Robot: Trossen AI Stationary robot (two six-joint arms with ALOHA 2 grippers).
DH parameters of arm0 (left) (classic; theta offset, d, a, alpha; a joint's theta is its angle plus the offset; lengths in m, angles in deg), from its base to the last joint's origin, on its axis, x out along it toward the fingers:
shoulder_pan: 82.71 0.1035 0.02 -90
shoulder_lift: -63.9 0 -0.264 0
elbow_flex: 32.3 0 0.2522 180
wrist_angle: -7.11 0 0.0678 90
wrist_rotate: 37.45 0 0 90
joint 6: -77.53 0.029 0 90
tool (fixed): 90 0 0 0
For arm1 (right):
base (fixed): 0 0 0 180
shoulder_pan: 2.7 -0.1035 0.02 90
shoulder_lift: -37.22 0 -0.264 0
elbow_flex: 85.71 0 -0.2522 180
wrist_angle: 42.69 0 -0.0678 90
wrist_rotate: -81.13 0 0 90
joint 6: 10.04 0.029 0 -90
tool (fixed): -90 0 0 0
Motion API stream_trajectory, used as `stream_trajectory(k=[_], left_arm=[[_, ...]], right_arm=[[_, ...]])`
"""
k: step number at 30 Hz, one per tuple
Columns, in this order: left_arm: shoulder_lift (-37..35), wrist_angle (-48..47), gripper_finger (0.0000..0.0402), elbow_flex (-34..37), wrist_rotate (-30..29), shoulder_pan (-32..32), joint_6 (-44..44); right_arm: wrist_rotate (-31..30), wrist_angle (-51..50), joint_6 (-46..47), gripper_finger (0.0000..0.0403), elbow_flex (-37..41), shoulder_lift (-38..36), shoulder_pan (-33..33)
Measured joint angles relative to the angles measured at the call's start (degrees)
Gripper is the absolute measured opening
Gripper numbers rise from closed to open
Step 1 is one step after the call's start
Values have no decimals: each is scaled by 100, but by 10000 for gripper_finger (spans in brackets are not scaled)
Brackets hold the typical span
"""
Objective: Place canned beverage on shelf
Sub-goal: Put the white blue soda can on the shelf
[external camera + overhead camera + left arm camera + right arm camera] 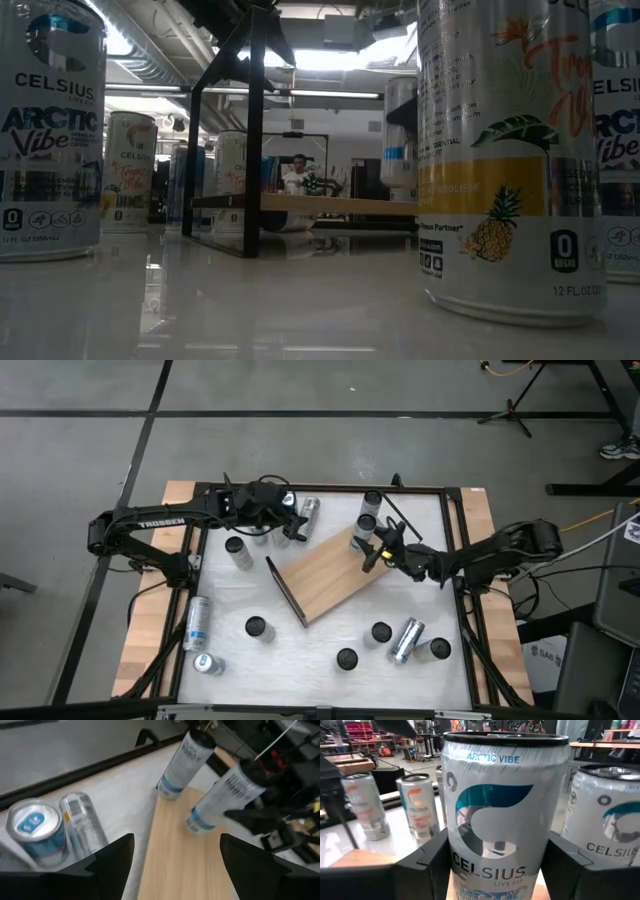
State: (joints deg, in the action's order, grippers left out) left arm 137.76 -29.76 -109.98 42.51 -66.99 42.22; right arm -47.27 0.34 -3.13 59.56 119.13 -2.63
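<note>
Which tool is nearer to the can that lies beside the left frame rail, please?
Left. The left tool hovers at the far edge, several cans from that lying can. The right tool is across the shelf, gripping an upright can.

White table — shelf, scattered cans.

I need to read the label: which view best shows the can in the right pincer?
The right wrist view: the white-and-teal Celsius can fills it, label facing. The high view shows its top and side, the left wrist view its side; the low view doesn't clearly show it.
</note>
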Motion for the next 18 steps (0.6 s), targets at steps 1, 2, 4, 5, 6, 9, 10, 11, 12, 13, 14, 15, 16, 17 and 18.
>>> stream_trajectory(k=[1, 2, 4, 5, 6, 9, 10, 11, 12, 13, 14, 15, 16, 17, 18], left_arm=[[0, 75, 288, 0, -5, -4, 0], [2, 141, 288, 0, -9, -4, 2], [45, 314, 288, 0, -12, -4, 48], [76, 388, 288, 0, -11, -4, 120], [127, 460, 288, 0, -12, -4, 165], [352, 818, 288, 0, -16, -4, 278], [430, 912, 288, 0, -18, -4, 293], [513, 1014, 288, 0, -17, -4, 296], [607, 1129, 288, 0, -16, -4, 298], [689, 1240, 288, 0, -16, -4, 303], [775, 1337, 288, 0, -16, -4, 309], [866, 1449, 288, 0, -18, -4, 328], [953, 1596, 288, 0, -16, -4, 377], [1045, 1709, 288, 0, -15, -4, 423], [1131, 1805, 288, 0, -6, -4, 445]], right_arm=[[-1, 96, 2, 225, -1, 93, 44], [11, 138, 10, 225, -2, 172, 96], [37, 196, 12, 225, -2, 323, 189], [59, 251, 10, 225, -2, 386, 215], [58, 296, 13, 225, -2, 432, 258], [246, 388, 21, 225, -7, 523, 372], [292, 376, 20, 225, -7, 544, 387], [307, 346, 21, 225, -7, 549, 388], [312, 340, 20, 225, -7, 549, 388], [302, 361, 19, 225, -7, 549, 388], [298, 372, 21, 225, -7, 547, 388], [299, 376, 21, 225, -7, 547, 386], [300, 363, 21, 225, -7, 547, 386], [301, 348, 21, 225, -7, 547, 386], [299, 334, 21, 225, -7, 547, 384]])
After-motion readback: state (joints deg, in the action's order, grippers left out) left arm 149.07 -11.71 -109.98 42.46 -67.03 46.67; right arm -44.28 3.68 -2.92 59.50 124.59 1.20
